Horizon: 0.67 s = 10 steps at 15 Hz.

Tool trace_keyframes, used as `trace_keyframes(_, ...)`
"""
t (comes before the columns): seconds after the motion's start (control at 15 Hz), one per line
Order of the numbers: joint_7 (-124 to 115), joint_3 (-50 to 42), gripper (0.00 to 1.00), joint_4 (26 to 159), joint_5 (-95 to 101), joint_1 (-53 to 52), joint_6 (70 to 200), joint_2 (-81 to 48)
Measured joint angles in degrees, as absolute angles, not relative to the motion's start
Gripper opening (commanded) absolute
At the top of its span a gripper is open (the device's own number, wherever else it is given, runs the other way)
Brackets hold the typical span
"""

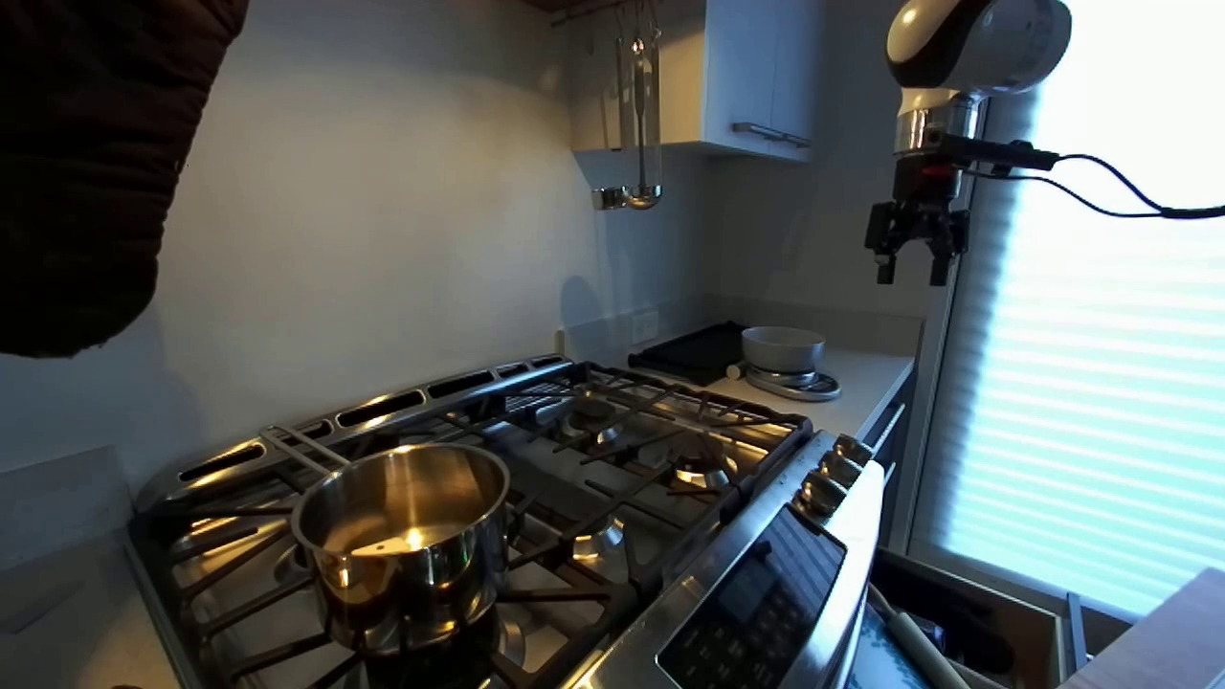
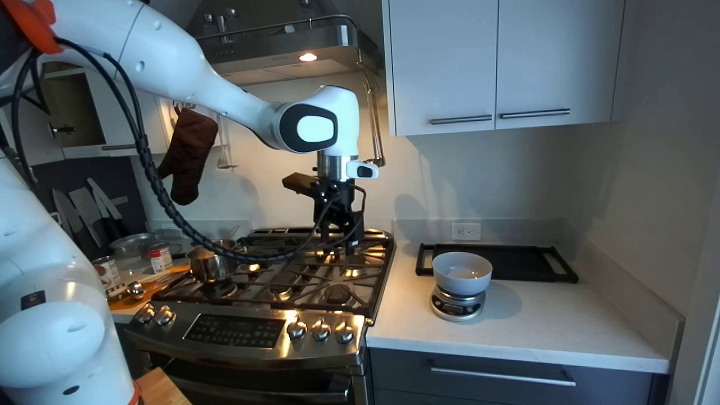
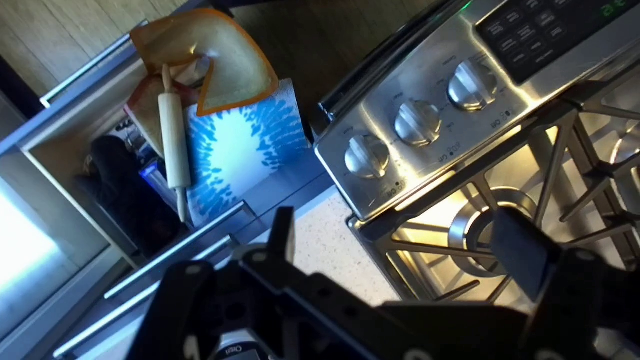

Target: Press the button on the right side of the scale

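Beside the stove [image 2: 242, 308], on the pale counter [image 2: 540, 323], sits your target. Your gripper [image 1: 912, 274] hangs high, jaws well apart, holding nothing. The white bowl [image 2: 462, 274] stands on the scale [image 2: 458, 311], which should feel light and rigid and may skid with its load. Don't grasp it; press straight down with one fingertip [image 1: 938, 273] on the right-hand button, too small here to pick out.

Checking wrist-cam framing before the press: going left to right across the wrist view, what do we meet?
Rolling pin, partly hidden scale, leftmost stove knob, middle knob, rightmost knob, green display digits.
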<state>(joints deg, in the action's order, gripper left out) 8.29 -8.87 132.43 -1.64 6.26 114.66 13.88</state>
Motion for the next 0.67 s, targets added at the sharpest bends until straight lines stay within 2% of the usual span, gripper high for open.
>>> trace_keyframes(0.33, 30.61, -15.91, 1.0, 128.87, -6.41, 5.48, 123.36, 6.63)
trace_keyframes(0.67, 48.61, -15.74, 1.0, 121.37, -16.42, 7.98, 131.06, -5.29)
